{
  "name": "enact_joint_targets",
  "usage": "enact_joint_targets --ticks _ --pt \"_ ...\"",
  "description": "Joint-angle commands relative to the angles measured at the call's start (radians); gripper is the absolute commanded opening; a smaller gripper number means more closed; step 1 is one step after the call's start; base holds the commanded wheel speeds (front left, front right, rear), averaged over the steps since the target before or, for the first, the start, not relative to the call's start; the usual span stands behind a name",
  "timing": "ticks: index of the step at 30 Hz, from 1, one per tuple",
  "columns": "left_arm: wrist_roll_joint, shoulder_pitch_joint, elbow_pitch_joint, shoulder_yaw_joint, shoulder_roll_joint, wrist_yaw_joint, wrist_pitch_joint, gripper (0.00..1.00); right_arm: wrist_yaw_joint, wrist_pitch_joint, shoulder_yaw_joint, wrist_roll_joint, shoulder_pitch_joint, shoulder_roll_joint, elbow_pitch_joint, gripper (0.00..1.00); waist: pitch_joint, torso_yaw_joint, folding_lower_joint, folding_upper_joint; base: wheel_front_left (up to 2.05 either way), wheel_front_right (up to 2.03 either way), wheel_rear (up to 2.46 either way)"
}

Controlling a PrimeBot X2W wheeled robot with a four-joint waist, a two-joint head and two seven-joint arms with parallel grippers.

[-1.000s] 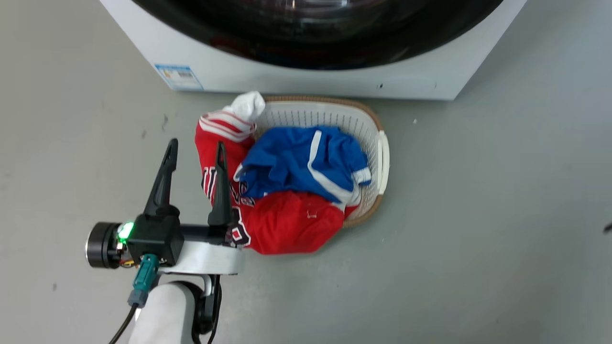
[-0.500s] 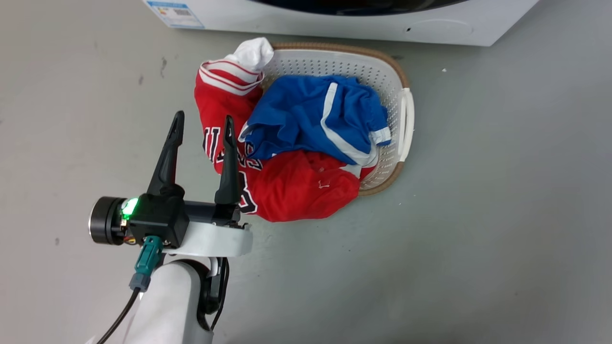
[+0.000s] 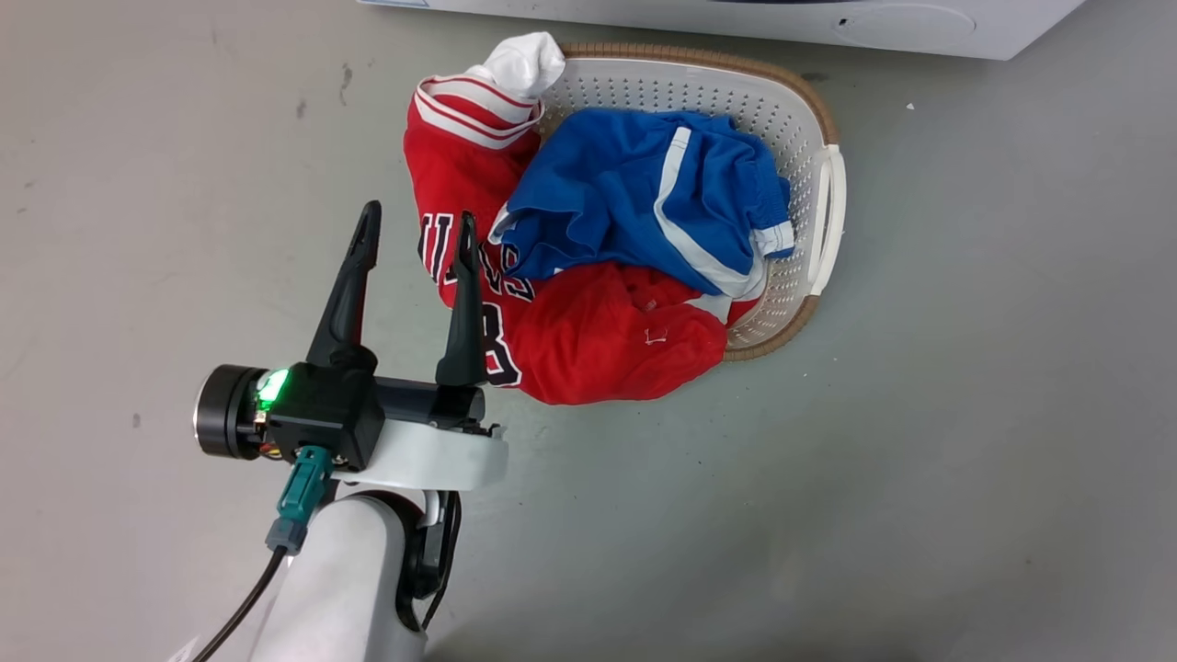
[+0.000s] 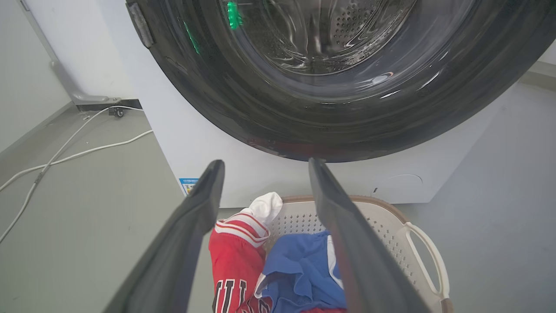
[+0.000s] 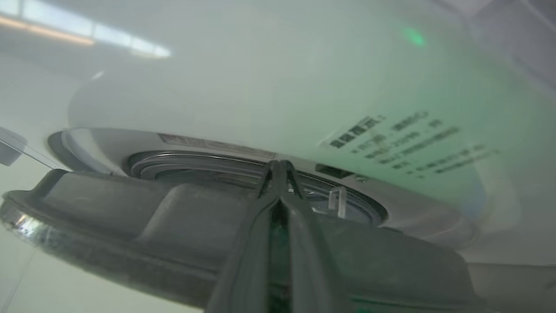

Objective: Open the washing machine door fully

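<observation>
The washing machine (image 4: pixel 195 139) is a white box, and its lower edge (image 3: pixel 736 14) runs along the top of the head view. The washing machine door (image 4: pixel 304 126), a glossy black disc with a clear glass bowl, fills the upper left wrist view. My left gripper (image 4: pixel 266 163) is open and empty, pointing at the door's lower rim from a distance, above the floor beside the basket (image 3: pixel 418 213). In the right wrist view my right gripper (image 5: pixel 280 165) is shut, with its tips at the gap between the door's grey rim (image 5: pixel 130 234) and the white machine front (image 5: pixel 260 87). There the door stands slightly ajar.
A white laundry basket (image 3: pixel 828 184) with a woven rim sits on the grey floor just before the machine. It holds a red jersey (image 3: pixel 598 349) and blue shorts (image 3: pixel 625 184); the jersey spills over its left side. White cables (image 4: pixel 65 156) run along the floor left of the machine.
The head camera has moved, so the machine has slid up to the top edge of its view. My left gripper stays open beside the basket.
</observation>
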Motion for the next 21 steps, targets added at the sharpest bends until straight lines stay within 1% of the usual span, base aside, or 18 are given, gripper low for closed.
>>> enact_joint_targets --ticks 1,5,13,18,21 --pt "-0.004 -0.016 0.002 -0.006 -0.002 0.006 -0.003 1.00 0.000 0.019 0.024 -0.018 -0.016 0.003 0.011 0.00 0.004 0.005 -0.0001 0.0000 0.00 0.00 0.00" --pt "-0.007 -0.016 0.008 -0.007 -0.002 0.007 -0.003 1.00 0.002 0.065 0.052 -0.023 -0.025 0.015 0.003 0.00 0.003 0.010 -0.0001 0.0000 0.00 0.00 0.00" --pt "0.001 0.010 0.026 0.008 -0.001 0.001 -0.003 1.00 0.006 0.128 0.076 -0.018 0.026 0.026 -0.037 0.00 -0.042 -0.006 -0.0001 0.0000 0.00 0.00 0.00" --pt "0.006 0.025 0.028 0.020 -0.001 -0.001 -0.003 1.00 0.001 0.151 0.074 -0.018 0.086 0.006 -0.075 0.00 -0.075 -0.023 -0.0001 0.0000 0.00 0.00 0.00" --pt "0.012 0.036 0.030 0.027 -0.001 -0.006 -0.003 1.00 0.001 0.165 0.073 -0.011 0.123 0.005 -0.100 0.00 -0.092 -0.032 -0.0001 0.0000 0.00 0.00 0.00"
